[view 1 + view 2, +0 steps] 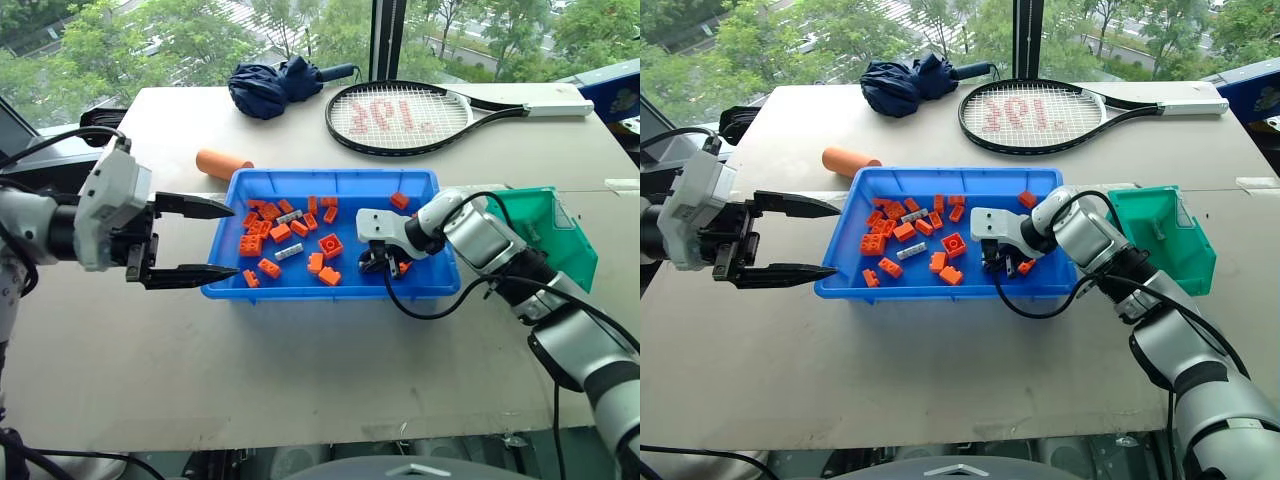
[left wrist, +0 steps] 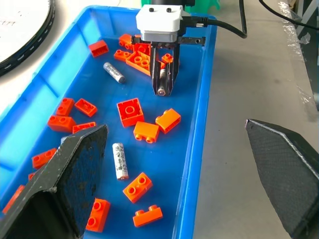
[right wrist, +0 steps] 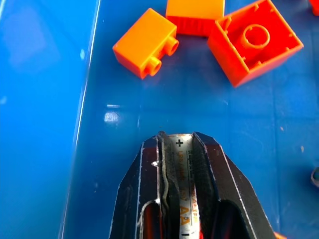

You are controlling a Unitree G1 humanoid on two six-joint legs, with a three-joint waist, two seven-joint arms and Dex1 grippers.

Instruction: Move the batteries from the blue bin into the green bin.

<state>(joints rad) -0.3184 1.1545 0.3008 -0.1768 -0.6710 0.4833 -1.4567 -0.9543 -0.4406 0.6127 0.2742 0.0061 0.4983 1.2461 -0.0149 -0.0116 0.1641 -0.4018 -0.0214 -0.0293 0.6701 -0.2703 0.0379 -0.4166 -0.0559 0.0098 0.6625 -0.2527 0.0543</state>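
Note:
The blue bin point(image 1: 331, 291) sits mid-table, holding orange bricks point(image 1: 330, 244) and silver batteries. One battery point(image 1: 289, 252) lies among the bricks in the middle and another point(image 1: 290, 216) lies farther back. My right gripper point(image 1: 378, 265) reaches down into the bin's right part and is shut on a battery point(image 3: 183, 174), which stands pinched between the pads just above the bin floor. My left gripper point(image 1: 234, 240) hovers open at the bin's left rim with nothing between its fingers point(image 2: 75, 169). The green bin point(image 1: 545, 230) stands right of the blue bin, behind my right arm.
An orange cylinder point(image 1: 222, 163) lies just behind the blue bin's left corner. A tennis racket point(image 1: 400, 118) and a folded dark umbrella point(image 1: 275, 85) lie at the back of the table. A black cable point(image 1: 440, 310) loops off my right wrist over the bin's front rim.

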